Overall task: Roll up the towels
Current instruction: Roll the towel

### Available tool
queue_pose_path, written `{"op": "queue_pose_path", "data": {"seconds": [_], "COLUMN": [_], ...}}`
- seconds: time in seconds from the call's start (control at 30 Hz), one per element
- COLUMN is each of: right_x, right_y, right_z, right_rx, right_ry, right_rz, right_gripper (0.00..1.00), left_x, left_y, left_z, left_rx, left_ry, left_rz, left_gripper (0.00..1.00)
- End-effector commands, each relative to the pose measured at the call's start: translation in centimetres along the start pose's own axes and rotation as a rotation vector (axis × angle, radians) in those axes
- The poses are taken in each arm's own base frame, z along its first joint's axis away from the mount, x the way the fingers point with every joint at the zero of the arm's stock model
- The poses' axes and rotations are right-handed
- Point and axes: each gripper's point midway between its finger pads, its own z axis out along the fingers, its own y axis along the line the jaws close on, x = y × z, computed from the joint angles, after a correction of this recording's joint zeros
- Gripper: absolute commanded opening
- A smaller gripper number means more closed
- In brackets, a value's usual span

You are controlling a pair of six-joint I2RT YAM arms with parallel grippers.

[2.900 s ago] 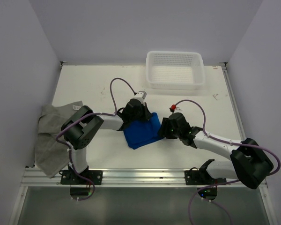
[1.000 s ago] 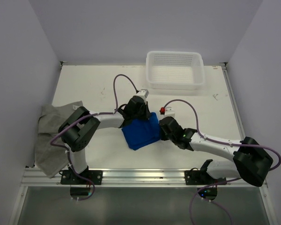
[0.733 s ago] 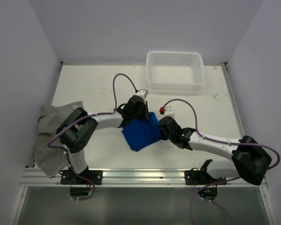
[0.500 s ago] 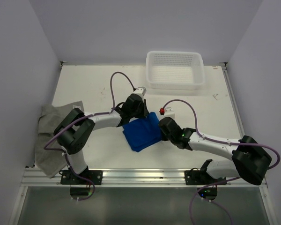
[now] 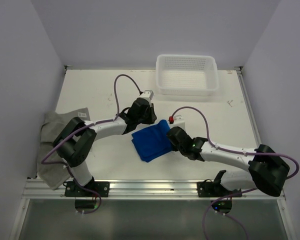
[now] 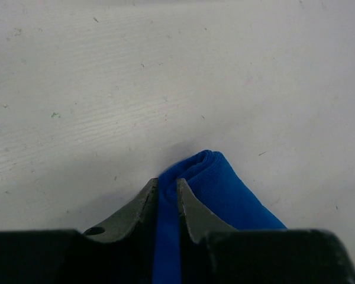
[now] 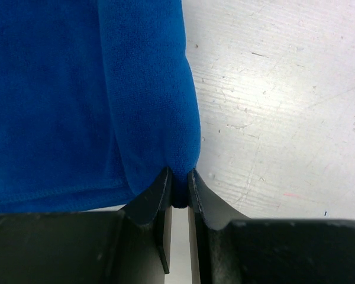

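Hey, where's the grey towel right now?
In the top view, the grey towel lies crumpled at the table's near left edge, beside the left arm, well left of the blue towel.

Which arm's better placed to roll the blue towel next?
Right, probably. The right gripper is clamped on the blue towel at its fold; the left gripper is raised clear of it, holding nothing.

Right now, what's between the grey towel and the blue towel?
Top view: the left arm crosses bare table between grey towel and blue towel.
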Motion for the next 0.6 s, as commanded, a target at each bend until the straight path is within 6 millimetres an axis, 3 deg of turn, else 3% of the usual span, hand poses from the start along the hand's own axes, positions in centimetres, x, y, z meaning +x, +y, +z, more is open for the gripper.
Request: {"op": "queue_pose_path", "data": {"seconds": [0.0, 0.33, 0.57], "right_x": [-2.0, -2.3, -2.3], "right_y": [0.0, 0.4, 2.1], "right_z": [-0.6, -1.1, -1.9], "right_rx": [0.055, 0.175, 0.283], "right_ry": [-0.062, -0.117, -0.16], "right_rz": [-0.012, -0.116, -0.288], "right_gripper": [0.0, 0.0, 0.0], "left_x": [-3.0, -2.6, -2.2], "left_y": [-1.5, -1.5, -1.3], "left_z": [-1.7, -2.7, -2.9], "left_rx": [0.053, 0.065, 0.059], "left_ry": [-0.077, -0.075, -0.065], "left_rz": [-0.023, -0.037, -0.037], "left_gripper": [0.21, 0.2, 0.2]}}
